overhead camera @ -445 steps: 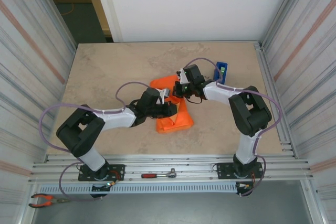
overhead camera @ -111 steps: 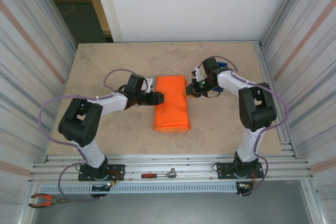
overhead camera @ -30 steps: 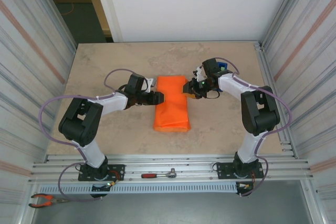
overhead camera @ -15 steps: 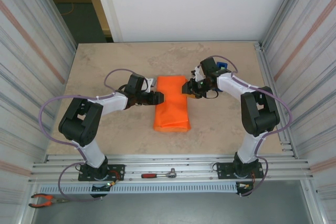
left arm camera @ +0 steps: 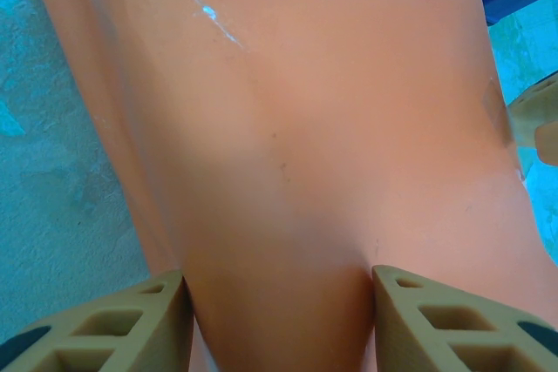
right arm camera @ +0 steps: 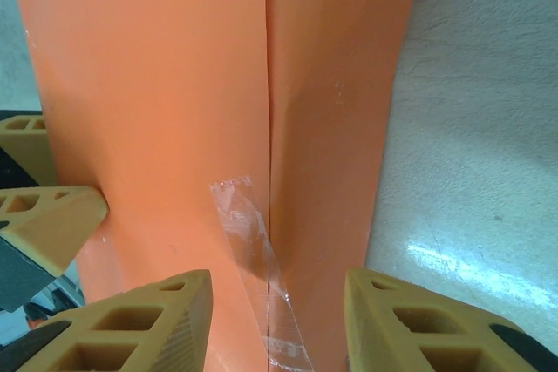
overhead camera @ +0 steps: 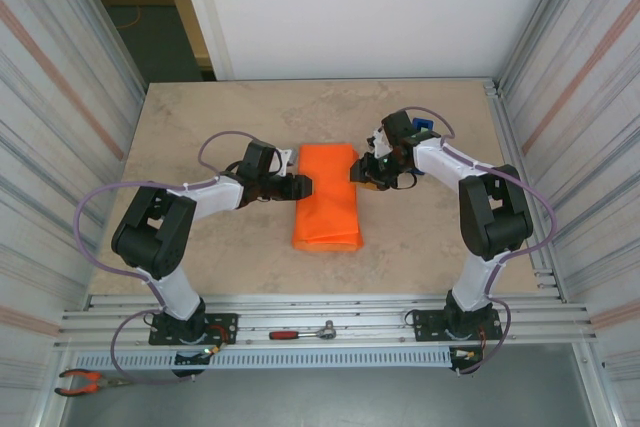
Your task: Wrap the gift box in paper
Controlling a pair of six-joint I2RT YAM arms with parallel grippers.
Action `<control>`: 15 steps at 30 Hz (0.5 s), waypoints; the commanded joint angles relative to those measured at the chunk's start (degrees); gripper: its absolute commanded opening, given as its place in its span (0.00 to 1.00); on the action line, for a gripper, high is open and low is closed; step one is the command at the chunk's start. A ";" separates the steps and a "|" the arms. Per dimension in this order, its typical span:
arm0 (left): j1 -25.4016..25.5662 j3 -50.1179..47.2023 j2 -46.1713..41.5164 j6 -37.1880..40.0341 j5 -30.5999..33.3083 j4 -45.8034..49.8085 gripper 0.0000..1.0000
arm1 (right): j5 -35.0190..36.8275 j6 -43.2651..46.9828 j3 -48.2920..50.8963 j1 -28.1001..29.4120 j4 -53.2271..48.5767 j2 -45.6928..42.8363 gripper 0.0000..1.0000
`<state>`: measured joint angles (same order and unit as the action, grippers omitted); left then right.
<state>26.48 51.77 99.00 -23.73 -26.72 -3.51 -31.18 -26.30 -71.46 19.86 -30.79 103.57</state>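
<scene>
The orange paper [overhead camera: 327,197] lies mid-table folded into a long flat packet, and the gift box is hidden inside it. My left gripper [overhead camera: 303,187] meets the packet's left side. In the left wrist view a bulge of paper [left arm camera: 279,215] sits between its fingers [left arm camera: 113,324], touching both. My right gripper [overhead camera: 358,172] hovers at the packet's upper right edge. Its fingers [right arm camera: 131,328] stand open, astride the paper seam [right arm camera: 267,84] and a strip of clear tape [right arm camera: 257,267].
A blue tape dispenser [overhead camera: 424,128] stands behind the right wrist near the back right. A ratchet tool [overhead camera: 305,332] and pliers [overhead camera: 85,380] lie on the front rails. Ribbed metal walls close in both sides.
Since 14.8 s ago the loose, crumpled paper has become a neat long packet. In the last second the right gripper shifted slightly at the packet's edge; the left arm has held still.
</scene>
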 commanded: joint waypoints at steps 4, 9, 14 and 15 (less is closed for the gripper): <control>1.27 -2.29 4.43 2.86 2.64 9.65 0.50 | 3.45 1.12 -0.17 -0.52 -1.38 -4.91 0.37; 1.29 -2.29 4.44 2.82 2.62 9.63 0.50 | 7.63 3.14 -1.93 0.32 -4.18 -5.06 0.00; 1.29 -2.20 4.59 2.79 2.61 9.57 0.50 | 12.90 5.62 -5.04 2.54 -7.80 -2.98 0.00; 1.29 -2.22 4.64 2.81 2.57 9.57 0.50 | 13.99 6.02 -5.56 2.96 -8.25 -2.57 0.00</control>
<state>26.48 51.81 99.02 -23.75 -26.72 -3.46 -21.78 -23.05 -74.32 21.21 -35.35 100.01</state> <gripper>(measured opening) 0.504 0.058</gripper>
